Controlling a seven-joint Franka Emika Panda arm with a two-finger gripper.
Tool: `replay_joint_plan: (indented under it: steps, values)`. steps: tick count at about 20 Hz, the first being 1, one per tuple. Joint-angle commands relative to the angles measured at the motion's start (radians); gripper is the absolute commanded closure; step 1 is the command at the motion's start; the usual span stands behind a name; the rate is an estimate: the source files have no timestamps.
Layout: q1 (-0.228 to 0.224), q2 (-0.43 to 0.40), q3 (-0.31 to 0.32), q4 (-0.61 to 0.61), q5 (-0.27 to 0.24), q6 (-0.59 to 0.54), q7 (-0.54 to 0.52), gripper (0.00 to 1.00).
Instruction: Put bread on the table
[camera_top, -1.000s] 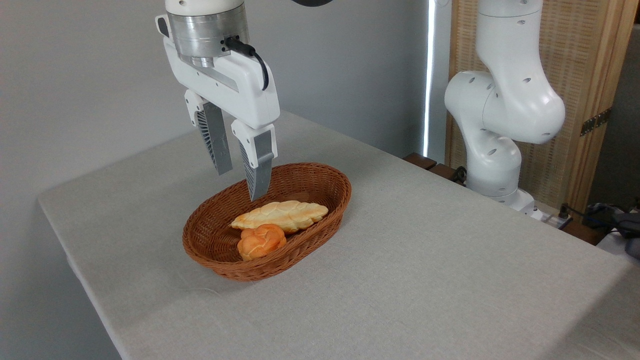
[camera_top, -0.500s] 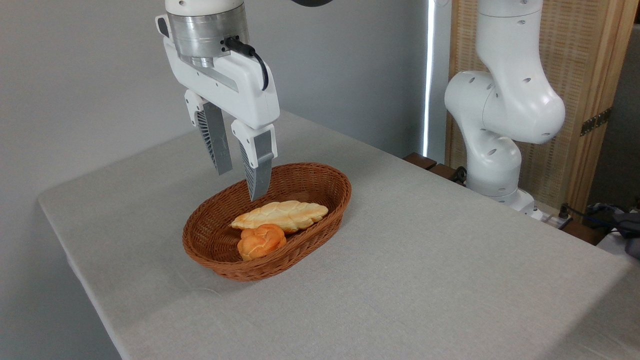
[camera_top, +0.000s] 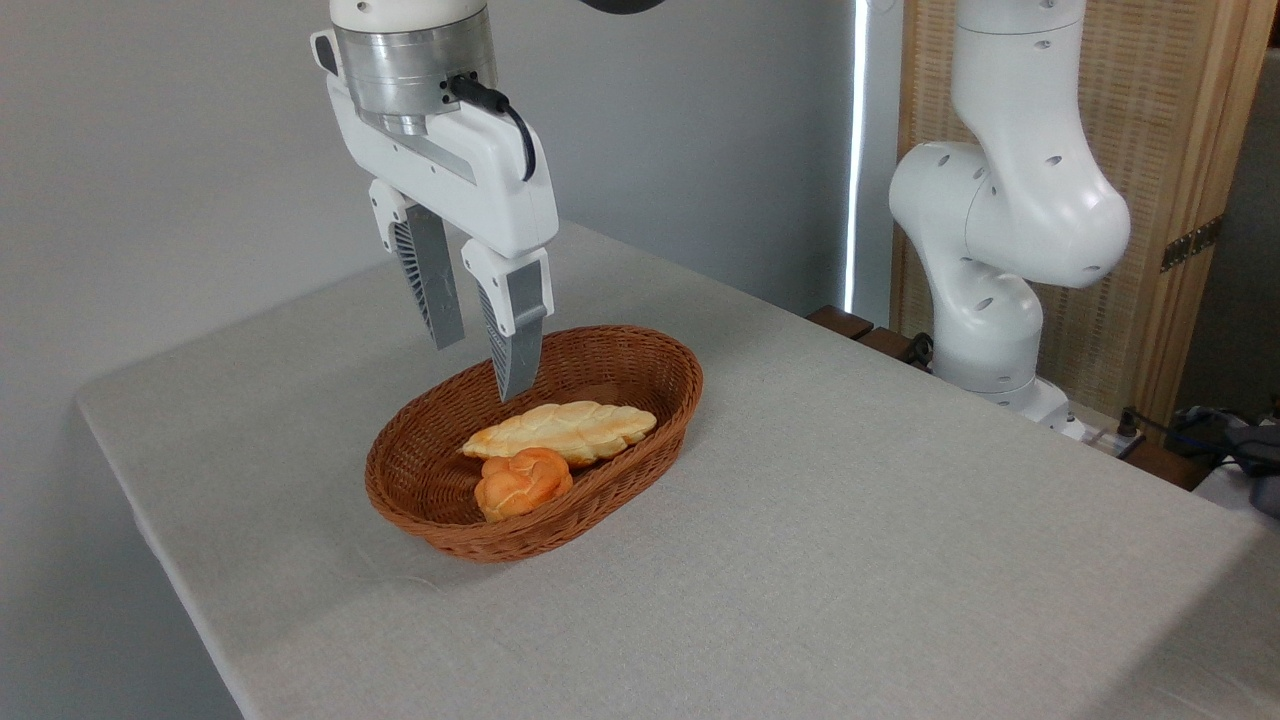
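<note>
Nothing has moved: the end effector (camera_top: 480, 372) still hovers, fingers apart and empty, above the basket (camera_top: 420, 480), bun (camera_top: 522, 482) ungrasped.

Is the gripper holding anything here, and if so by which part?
Nothing is held. The gripper hangs open and empty above the basket; the bun and the loaf both lie inside it, untouched.

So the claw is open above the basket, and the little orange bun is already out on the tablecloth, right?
Not quite. The camera view shows the gripper open above the basket, but the orange bun is in the basket, beside the braided loaf, not on the table.
</note>
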Motion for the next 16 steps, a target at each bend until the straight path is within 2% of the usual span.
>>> replay_joint_plan:
  steps: [1,4,7,11,14,16]
  values:
    - [-0.001,-0.054,-0.006,-0.062,0.01,0.02,0.015,0.0]
    - [-0.001,-0.109,-0.014,-0.152,0.01,0.081,0.016,0.0]
    - [-0.002,-0.16,-0.046,-0.273,0.01,0.193,0.018,0.0]
    - [-0.002,-0.174,-0.083,-0.381,0.01,0.311,0.028,0.0]
    - [-0.016,-0.174,-0.1,-0.467,0.011,0.424,0.083,0.0]
    - [-0.018,-0.174,-0.107,-0.502,0.011,0.455,0.125,0.0]
